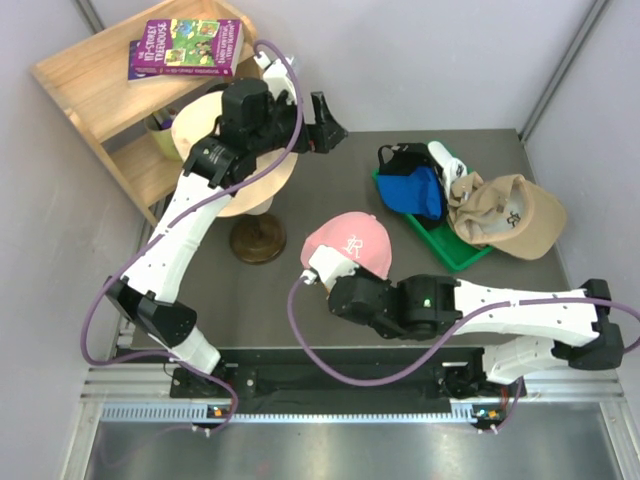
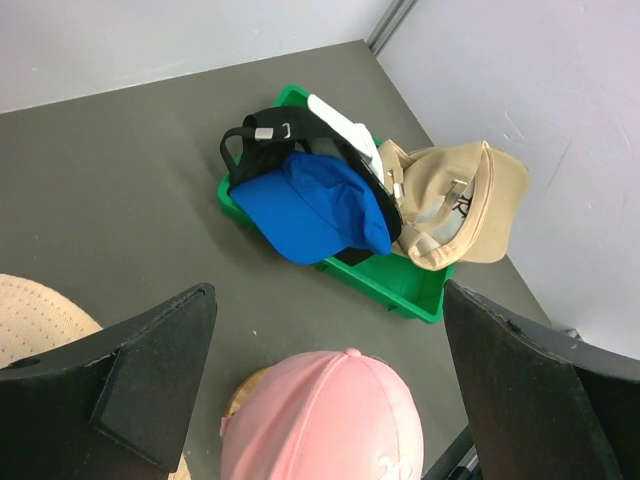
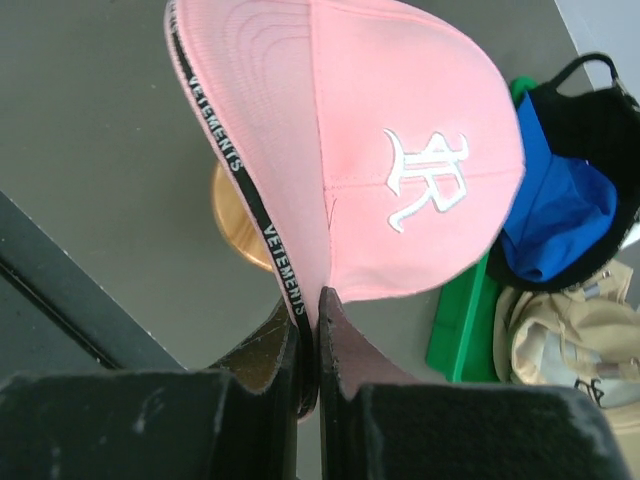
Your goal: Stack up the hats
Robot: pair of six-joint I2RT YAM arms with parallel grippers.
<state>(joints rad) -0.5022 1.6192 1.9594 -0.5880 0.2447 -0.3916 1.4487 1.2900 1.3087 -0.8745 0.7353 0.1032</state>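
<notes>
Stacking is seemingly starting: the right gripper point(image 3: 318, 305) is clamping the rim of the pink cap point(image 1: 347, 243) at near centre, the left gripper point(image 1: 328, 122) is hanging wide open and empty, and a release of the cap near centre is likely coming next.

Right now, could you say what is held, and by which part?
The right tool pinches the pink cap by its brim's edge; the left tool holds nothing.

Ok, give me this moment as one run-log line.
right jaws: shut on pink cap rim | left jaws: open, empty | tray: blue cap, black cap | tan cap: on tray's edge
</notes>
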